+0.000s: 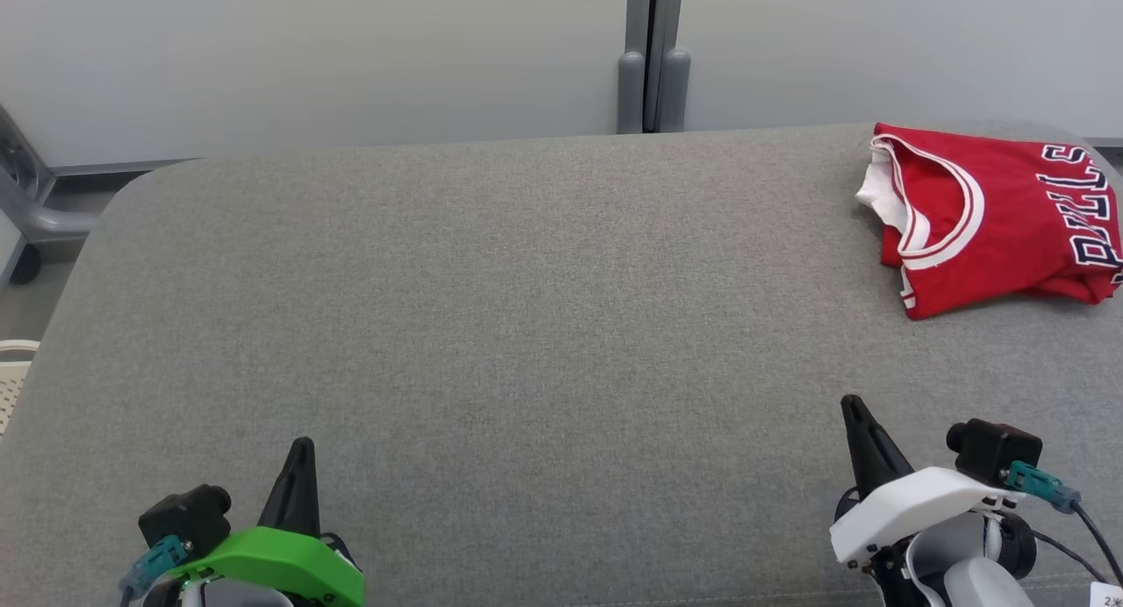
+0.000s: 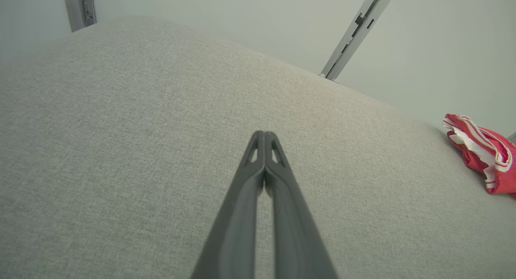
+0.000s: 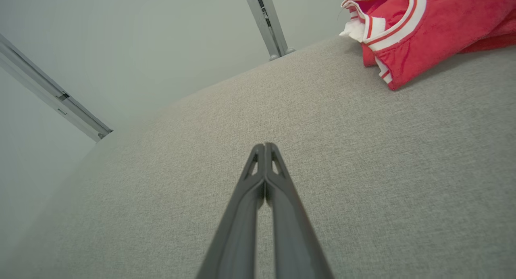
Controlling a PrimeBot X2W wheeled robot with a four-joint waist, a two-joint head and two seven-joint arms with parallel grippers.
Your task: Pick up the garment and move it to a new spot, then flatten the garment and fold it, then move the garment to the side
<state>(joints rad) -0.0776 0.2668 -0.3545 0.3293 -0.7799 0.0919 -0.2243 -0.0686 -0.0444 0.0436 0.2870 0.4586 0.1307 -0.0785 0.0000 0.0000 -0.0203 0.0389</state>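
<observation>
The garment (image 1: 1000, 221) is a red jersey with white trim and dark lettering, folded into a compact bundle at the far right of the grey fabric table (image 1: 491, 326). The same garment (image 2: 483, 150) sits at the right edge of the left wrist view, and the garment (image 3: 427, 25) lies at the top right of the right wrist view. My left gripper (image 1: 303, 449) rests at the lower left, shut and empty, its tips (image 2: 264, 134) pressed together. My right gripper (image 1: 853, 407) stands at the lower right, shut with nothing in it, tips (image 3: 264, 146) touching, well short of the jersey.
A pale wall stands behind the table with a grey vertical post (image 1: 651, 54) at its middle. A grey frame (image 1: 26, 195) and the rim of a white basket (image 1: 13, 370) sit off the table's left end.
</observation>
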